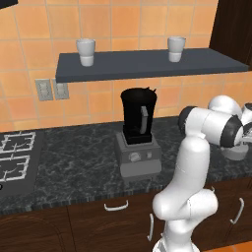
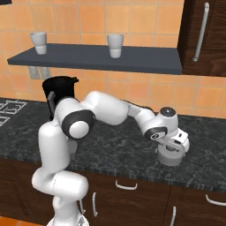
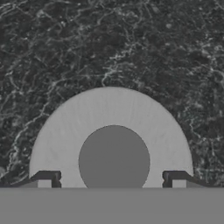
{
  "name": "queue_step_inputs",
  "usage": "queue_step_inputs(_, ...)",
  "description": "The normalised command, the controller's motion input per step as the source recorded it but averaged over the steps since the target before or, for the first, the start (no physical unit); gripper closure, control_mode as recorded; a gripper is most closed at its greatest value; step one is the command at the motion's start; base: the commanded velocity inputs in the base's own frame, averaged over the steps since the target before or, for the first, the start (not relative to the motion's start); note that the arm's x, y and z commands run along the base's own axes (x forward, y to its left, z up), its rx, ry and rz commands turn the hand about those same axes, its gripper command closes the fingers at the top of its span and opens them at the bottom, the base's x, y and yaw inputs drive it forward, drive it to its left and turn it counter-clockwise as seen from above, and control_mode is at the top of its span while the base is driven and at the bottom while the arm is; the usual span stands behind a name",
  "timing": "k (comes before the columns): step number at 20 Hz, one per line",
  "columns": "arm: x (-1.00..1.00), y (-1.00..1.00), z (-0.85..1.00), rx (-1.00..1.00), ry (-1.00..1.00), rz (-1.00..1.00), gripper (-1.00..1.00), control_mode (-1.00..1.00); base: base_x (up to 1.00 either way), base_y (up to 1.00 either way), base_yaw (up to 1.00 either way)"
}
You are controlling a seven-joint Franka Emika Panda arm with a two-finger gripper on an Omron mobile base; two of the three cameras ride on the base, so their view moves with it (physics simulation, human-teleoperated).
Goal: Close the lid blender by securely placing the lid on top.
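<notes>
Arm [image 2: 110, 110] rising from the base, bent at the elbow and stretched low to the robot's right across the dark marbled worktop [image 2: 114, 150]. Wrist turned down, hand pointing straight at the surface.

Tool [image 2: 173, 152] lowered onto a grey round lid [image 2: 171, 158] lying flat on the worktop, well to the right of the blender. In the left base view, hand [image 1: 236, 142] near the right edge, mostly hidden behind the forearm.

From the hand view: lid [image 3: 109, 131] directly beneath, pale grey disc with a darker round knob at its centre. Fingertips [image 3: 46, 179] spread wide, one on each side of the knob, over the lid's outer ring. Jaws apart, not clamped on anything. Contact with the lid's surface unclear.

Blender [image 1: 139, 133] standing upright on the worktop against the tiled wall, black tapered jar on a boxy grey base with a round dial on the front, grey handle strip facing forward. Top of the jar open, no lid on it. In the right base view, blender [image 2: 59, 95] partly hidden behind the arm's shoulder.

Dark shelf [image 1: 147, 64] on the wall above the blender, carrying two white cups [image 1: 85, 51], one toward each end. Stove burners [image 1: 17, 152] at the far left of the worktop. Dark cabinet [image 2: 205, 35] with a long handle at upper right.
</notes>
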Motion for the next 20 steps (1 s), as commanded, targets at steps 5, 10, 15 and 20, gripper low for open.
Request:
queue_step_inputs(5,0.01,0.02,-0.29,0.0,0.01,0.0,1.0,-1.0,0.0,0.0,0.0)
queue_step_inputs(10,0.0,0.02,-0.2,0.0,0.0,0.0,1.0,-1.0,0.0,0.0,0.0)
queue_step_inputs(15,-0.03,0.02,0.15,0.0,0.01,0.04,1.0,-1.0,0.0,0.0,0.0)
queue_step_inputs(20,-0.28,0.45,0.86,-0.01,-0.03,0.19,1.0,-1.0,0.0,0.0,0.0)
